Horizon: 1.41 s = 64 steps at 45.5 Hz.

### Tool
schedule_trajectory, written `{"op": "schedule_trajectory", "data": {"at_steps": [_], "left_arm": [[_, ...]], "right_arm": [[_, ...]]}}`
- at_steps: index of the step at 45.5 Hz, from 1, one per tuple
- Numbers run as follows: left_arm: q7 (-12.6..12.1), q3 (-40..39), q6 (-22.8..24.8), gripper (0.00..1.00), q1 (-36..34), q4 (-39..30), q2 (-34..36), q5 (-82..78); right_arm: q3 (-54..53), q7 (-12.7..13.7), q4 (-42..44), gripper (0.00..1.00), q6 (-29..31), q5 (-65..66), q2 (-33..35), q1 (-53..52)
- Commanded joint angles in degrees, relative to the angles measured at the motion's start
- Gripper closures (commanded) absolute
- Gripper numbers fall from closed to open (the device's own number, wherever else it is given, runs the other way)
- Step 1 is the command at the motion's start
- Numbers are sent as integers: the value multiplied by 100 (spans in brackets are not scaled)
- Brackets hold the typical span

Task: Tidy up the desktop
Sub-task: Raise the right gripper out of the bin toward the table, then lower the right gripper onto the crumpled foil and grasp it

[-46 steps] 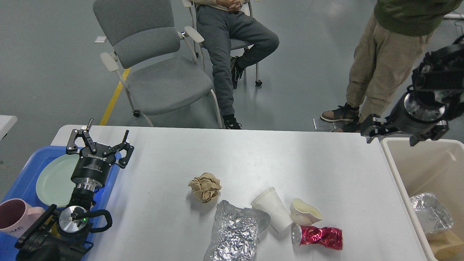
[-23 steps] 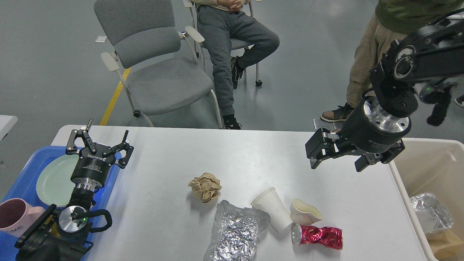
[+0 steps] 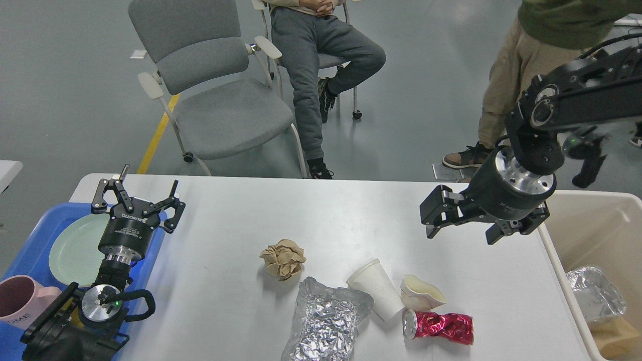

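Observation:
The white desktop (image 3: 326, 215) carries litter near its front edge: a crumpled brown paper ball (image 3: 283, 258), a crinkled foil bag (image 3: 323, 321), a white paper cup (image 3: 377, 296) on its side, a squashed paper cup (image 3: 421, 293) and a crushed red can (image 3: 440, 326). My right gripper (image 3: 461, 234) hovers open and empty over the right part of the desktop, up and to the right of the cups. My left gripper (image 3: 138, 198) stands open and empty at the left, over the edge of the blue tray.
A blue tray (image 3: 30, 250) at the left holds a pale green plate (image 3: 70, 245) and a pink mug (image 3: 20, 301). A beige bin (image 3: 592, 235) at the right holds foil and brown paper. Beyond the table are a grey chair (image 3: 215, 100) and two people.
My right gripper swung left from above the bin's far edge to over the desktop, then dipped slightly lower. The left arm and the litter have stayed put.

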<state>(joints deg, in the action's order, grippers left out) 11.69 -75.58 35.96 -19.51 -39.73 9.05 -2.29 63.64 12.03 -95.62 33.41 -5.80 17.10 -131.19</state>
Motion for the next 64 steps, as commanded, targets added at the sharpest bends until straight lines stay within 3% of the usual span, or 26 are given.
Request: {"op": "schedule_trajectory", "data": {"at_steps": [1,12,29,38,49,56,59,64], "left_arm": [[0,0,-1,3,-1,0,0,0],[-9,0,-1,3,-1,0,0,0],[0,0,-1,3,-1,0,0,0],[0,0,-1,3,-1,0,0,0],[0,0,-1,3,-1,0,-8,0],[0,0,-1,3,-1,0,-8,0],[0,0,-1,3,-1,0,0,0],[-9,0,-1,3,-1,0,0,0]], "right_arm": [[-561,1,0,4,-150,0,-67,541],[-1555,45,192,4,-1336,-53,-453,2333],[-2065,63,1809,10,-2356,-70,-1165,4874],[-2136,72,2574,10,-2436,-61,-1569,5569],[-2233,72,2680,19,-2462,-53,-1754,5727],[-2233,72,2900,20,-2524,-44,-1895,5991],[-2241,72,2909,26,-2533,-44,-1913,6026],[-2241,72,2900,50,-2506,-53,-1913,6026]]}}
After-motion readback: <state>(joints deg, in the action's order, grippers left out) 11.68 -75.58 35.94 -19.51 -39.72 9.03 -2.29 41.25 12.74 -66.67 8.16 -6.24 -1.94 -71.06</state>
